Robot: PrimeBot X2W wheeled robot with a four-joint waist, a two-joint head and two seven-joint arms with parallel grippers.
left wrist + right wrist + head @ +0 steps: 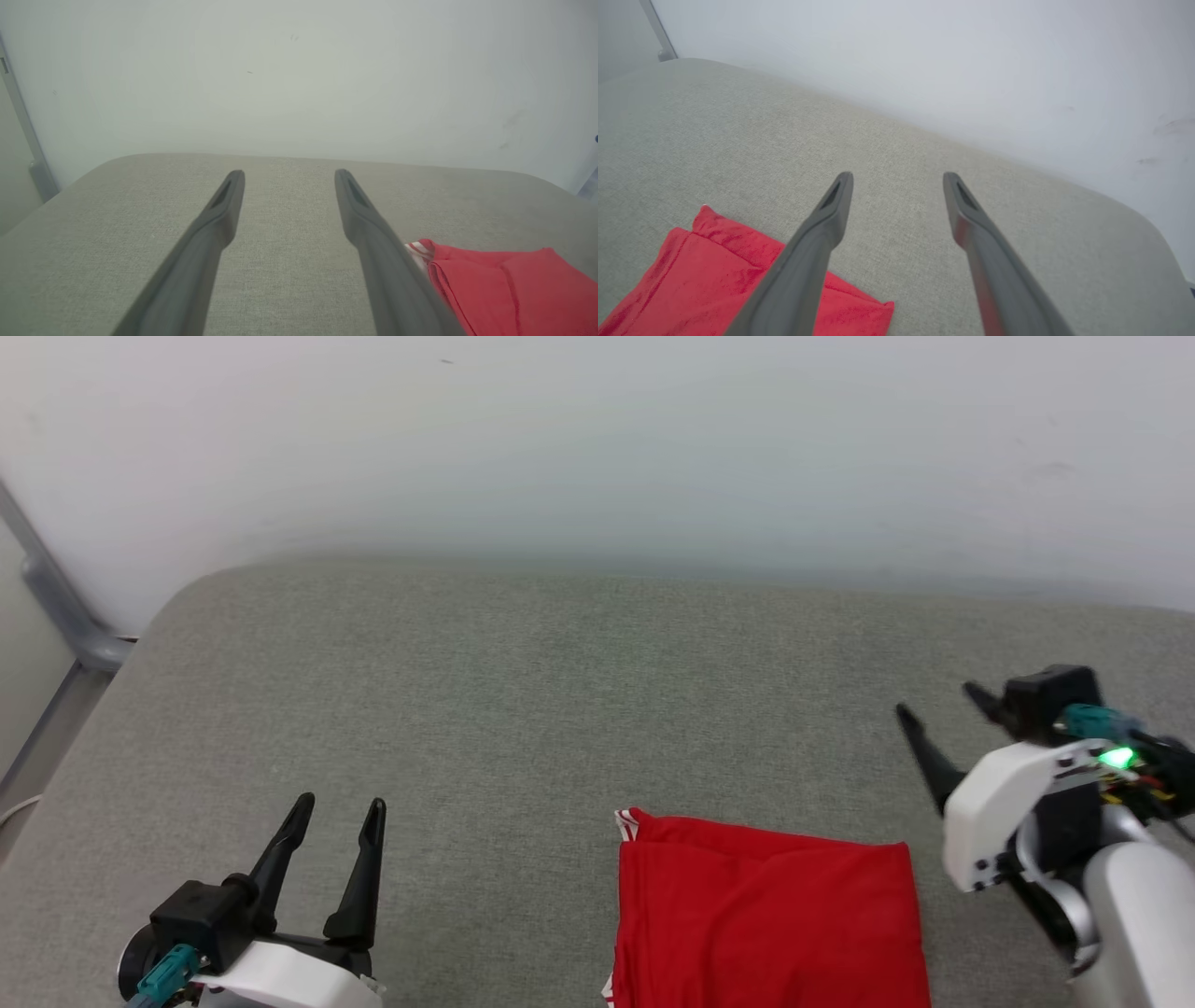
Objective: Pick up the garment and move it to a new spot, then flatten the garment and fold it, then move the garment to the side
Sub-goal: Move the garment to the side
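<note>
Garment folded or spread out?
Folded: the garment lies as a compact red rectangle, layered edges along its left side.

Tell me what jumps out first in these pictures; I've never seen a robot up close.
The bright red garment grabs the eye first: folded into a neat rectangle, it lies on the grey padded surface at the bottom of the head view, right of centre. Next come the dark, long-fingered tools on either side of it: the left end effector at lower left and the right end effector at the right, both open and holding nothing.

Bare cushion [523, 709] ahead, wall [597, 448] behind, garment [766, 915] seemingly flat
</note>
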